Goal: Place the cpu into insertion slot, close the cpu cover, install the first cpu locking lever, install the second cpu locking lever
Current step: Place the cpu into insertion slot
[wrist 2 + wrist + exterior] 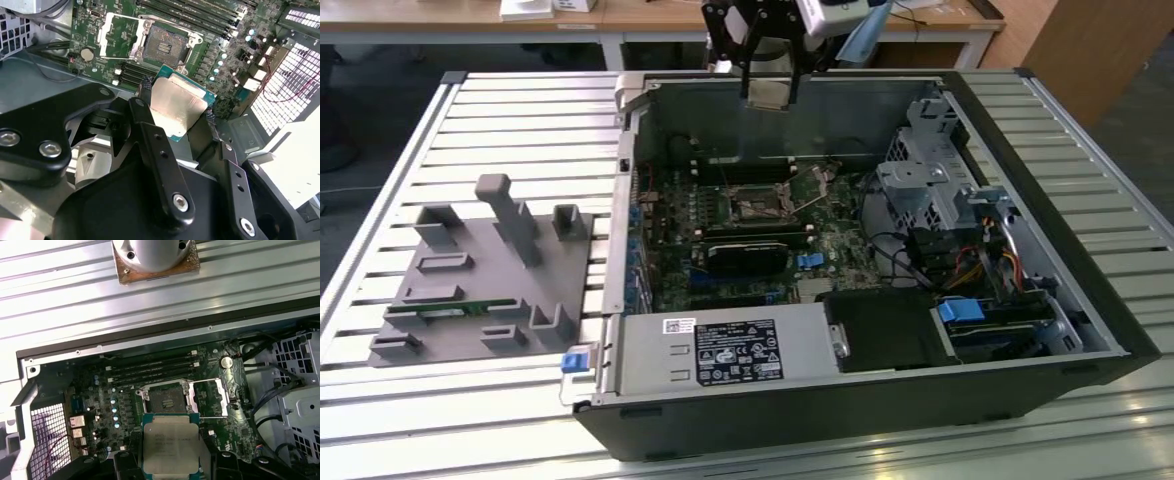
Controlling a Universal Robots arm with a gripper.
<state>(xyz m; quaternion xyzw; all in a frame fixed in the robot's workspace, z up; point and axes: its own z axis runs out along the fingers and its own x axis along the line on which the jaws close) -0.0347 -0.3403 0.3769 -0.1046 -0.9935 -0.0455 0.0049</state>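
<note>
My gripper hangs high over the inside of the open computer case, shut on the cpu. In both wrist views the cpu shows its dull silver top and green rim, pinched at two opposite edges by the black fingers. The insertion slot lies below on the green motherboard, square and dark, with nothing in it. The cpu cover is swung open and lies flat beside the slot.
Long black memory slots run beside the socket. A black module, a power supply and a metal drive cage with cables crowd the case. A grey fixture with upright posts stands on the slatted table at the exterior view's left.
</note>
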